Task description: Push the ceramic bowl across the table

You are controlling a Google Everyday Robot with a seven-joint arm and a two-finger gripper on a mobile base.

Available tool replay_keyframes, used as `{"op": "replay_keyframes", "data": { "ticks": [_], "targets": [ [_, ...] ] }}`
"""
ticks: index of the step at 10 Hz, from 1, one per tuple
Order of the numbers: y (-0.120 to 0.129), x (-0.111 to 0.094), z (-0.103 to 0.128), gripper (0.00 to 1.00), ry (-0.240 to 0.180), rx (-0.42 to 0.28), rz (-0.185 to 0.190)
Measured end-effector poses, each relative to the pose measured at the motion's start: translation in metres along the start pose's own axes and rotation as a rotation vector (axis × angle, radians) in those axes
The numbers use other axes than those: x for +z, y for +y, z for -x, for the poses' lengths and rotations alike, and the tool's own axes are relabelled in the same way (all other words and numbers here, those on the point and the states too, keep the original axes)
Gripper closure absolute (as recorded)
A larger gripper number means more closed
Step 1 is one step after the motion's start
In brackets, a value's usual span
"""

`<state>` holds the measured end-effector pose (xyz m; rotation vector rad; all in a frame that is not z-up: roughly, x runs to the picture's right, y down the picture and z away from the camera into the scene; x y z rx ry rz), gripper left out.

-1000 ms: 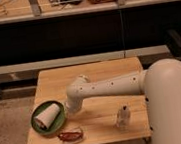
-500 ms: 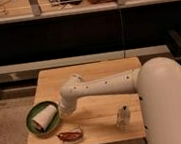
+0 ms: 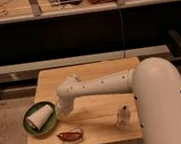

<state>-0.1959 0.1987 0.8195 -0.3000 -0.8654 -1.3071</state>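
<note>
The bowl (image 3: 39, 119) is found at the left edge of the tabletop (image 3: 92, 74), toward the near corner, and its left rim seems to be hanging slightly past the edge. A white cup (image 3: 40, 117) is seen lying on its side inside the bowl, tipped with the open end toward the lower left.

The arm (image 3: 98, 87) is stretched across the tabletop from the right, low over the wood, and it's bent down at the wrist just beside the bowl's right rim. The gripper (image 3: 62, 110) is located at that spot, right up against the bowl or touching it; actual contact can't be made out. Whether the jaws are spread or pressed together can't be told, since they're tucked under the wrist.

A small packet (image 3: 70, 136), reddish with a pale wrapper, is laid flat near the front edge, just below and to the right of the bowl. A small clear bottle (image 3: 122, 118) is stood upright further right, near the front edge, beside the big white arm housing (image 3: 164, 106).
</note>
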Motion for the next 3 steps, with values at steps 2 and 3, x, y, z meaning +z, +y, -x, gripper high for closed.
{"op": "replay_keyframes", "data": {
  "ticks": [2, 3],
  "targets": [
    [-0.0005, 0.0003, 0.0002, 0.79, 0.0, -0.001, 0.0],
    [-0.0003, 0.0002, 0.0001, 0.69, 0.0, -0.001, 0.0]
  ]
}}
